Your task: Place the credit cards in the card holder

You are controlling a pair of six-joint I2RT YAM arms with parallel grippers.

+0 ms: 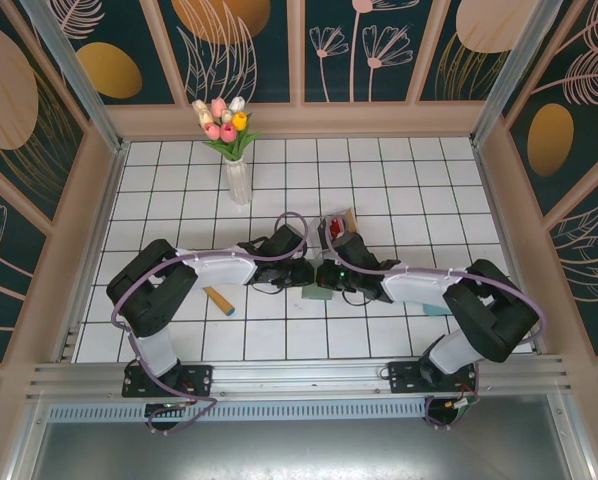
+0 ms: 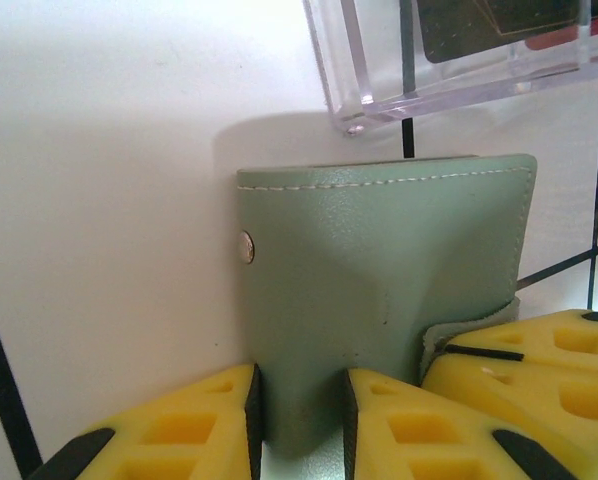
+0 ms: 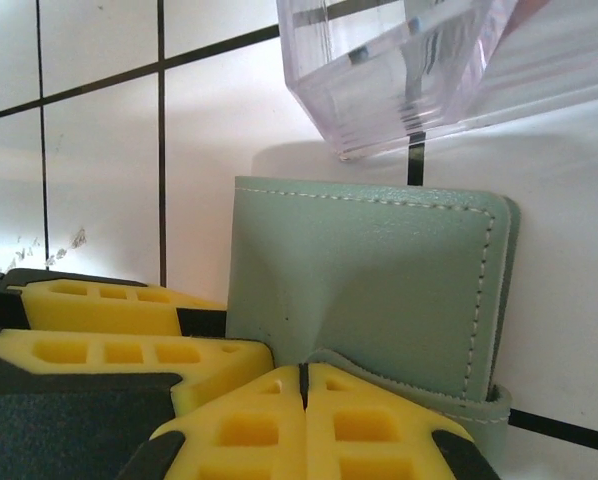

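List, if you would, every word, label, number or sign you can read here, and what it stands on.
None can be read.
The card holder bears only stitching and a metal stud.
Any print on the dark contents of the clear plastic box is too blurred to read.

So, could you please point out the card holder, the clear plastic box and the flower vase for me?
card holder [image 2: 379,260]: left wrist view, on its flat green cover.
clear plastic box [image 3: 399,70]: right wrist view, on its near wall.
flower vase [image 1: 238,182]: top external view, on its white body.
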